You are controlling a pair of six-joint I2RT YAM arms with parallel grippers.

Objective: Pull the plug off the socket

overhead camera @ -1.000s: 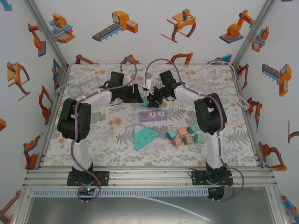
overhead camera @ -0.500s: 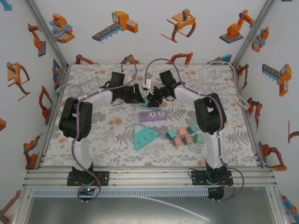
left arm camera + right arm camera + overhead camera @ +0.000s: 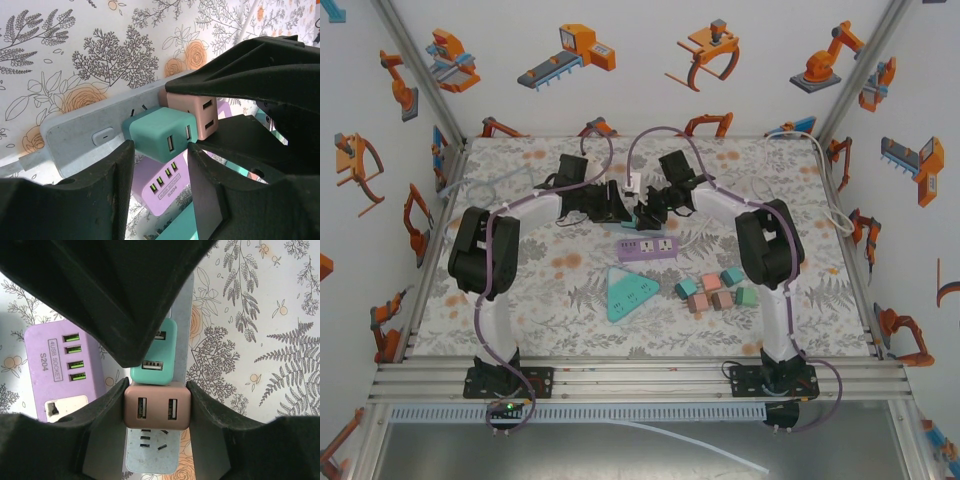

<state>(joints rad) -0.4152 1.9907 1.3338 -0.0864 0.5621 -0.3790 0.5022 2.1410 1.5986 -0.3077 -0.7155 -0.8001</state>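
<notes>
We have both arms meeting over the far middle of the table (image 3: 550, 290), at about 12 o'clock of the purple USB socket (image 3: 648, 246), because the job needs one hand to brace and one to pull. In the left wrist view, the left gripper (image 3: 160, 150) has its jaws closing onto the flanks of the teal plug (image 3: 162, 132), both fingers at its sides. The plug sits in the grey power strip (image 3: 85, 132), which runs off toward 8 o'clock. Two dark slots show in the strip's face beside the plug, and we judge it is not free. At 2 o'clock of the teal plug, touching it, is the pink plug (image 3: 192, 107). In the right wrist view, the right gripper (image 3: 156, 395) clamps that pink plug on both sides, with the teal one at its 12 o'clock. We read this as an anchor: holding the neighbour steadies the strip so the pull separates the plug instead of dragging the strip along. The strip seems to lie on the table, with the purple socket beside it. The teal plug needs a straight pull away from the strip's face.
</notes>
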